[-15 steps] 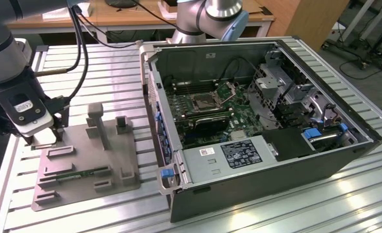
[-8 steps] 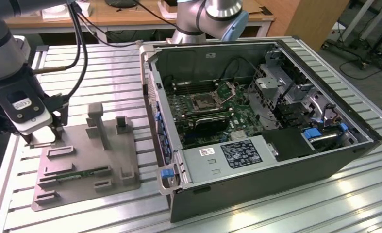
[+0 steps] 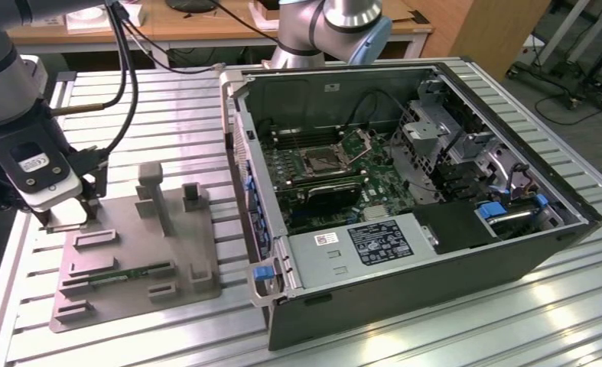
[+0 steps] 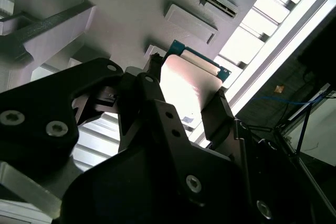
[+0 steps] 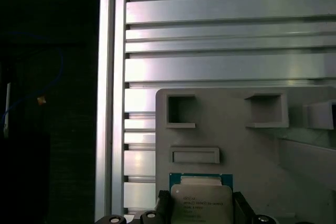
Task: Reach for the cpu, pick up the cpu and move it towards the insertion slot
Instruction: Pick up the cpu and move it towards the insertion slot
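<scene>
So far you have the cpu [image 5: 201,201] between the two fingers, so the reach looks done. In both wrist views one dark finger [image 4: 219,109] stands at each of two opposite edges of the chip. I see no gap between finger and edge, so I judge that the gripper [image 3: 68,215] is clamped on it. Whether the chip is lifted or rests on the grey plastic behind it, I cannot tell.

The chip is a small thin square. Its top is pale silver metal with rounded corners and some faint print, and it shines bright in the second wrist view. A narrow blue-green edge of its board shows past the metal on one side. It sits straight between the fingers, not skewed against them.

Around it is the grey tray [image 3: 193,267], which lies on the slatted metal table [image 3: 127,99]. The gripper is low over the tray's corner, at the exterior view's left. The slot [image 3: 324,160] is inside the open case [image 3: 413,283], well apart from the tray, toward the exterior view's right. In my judgement the whole carrying is left, because the cpu is at the tray and not near the slot.
</scene>
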Tool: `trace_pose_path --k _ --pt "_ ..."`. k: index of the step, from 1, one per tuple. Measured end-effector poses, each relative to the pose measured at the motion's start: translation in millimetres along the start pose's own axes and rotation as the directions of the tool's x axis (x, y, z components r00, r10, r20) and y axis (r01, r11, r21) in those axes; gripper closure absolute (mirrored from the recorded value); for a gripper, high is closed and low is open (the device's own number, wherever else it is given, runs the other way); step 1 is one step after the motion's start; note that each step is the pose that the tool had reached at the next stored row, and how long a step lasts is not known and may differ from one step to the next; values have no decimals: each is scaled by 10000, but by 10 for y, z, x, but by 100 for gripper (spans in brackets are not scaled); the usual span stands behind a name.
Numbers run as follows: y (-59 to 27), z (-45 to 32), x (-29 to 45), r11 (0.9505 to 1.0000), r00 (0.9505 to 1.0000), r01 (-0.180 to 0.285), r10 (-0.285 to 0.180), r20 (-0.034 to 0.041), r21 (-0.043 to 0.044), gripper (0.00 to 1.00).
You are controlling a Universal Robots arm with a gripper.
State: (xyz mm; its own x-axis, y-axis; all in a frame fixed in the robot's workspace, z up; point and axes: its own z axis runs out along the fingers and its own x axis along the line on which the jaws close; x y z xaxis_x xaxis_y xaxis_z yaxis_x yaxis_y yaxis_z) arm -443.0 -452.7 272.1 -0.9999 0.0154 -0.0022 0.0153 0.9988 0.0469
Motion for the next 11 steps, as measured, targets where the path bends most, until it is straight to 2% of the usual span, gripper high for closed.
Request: trace_pose_path --k 6,11 --pt "0 -5 0 10000 10000 0 0 0 0 45" --pt "2 -50 0 10000 10000 0 0 0 0 45"
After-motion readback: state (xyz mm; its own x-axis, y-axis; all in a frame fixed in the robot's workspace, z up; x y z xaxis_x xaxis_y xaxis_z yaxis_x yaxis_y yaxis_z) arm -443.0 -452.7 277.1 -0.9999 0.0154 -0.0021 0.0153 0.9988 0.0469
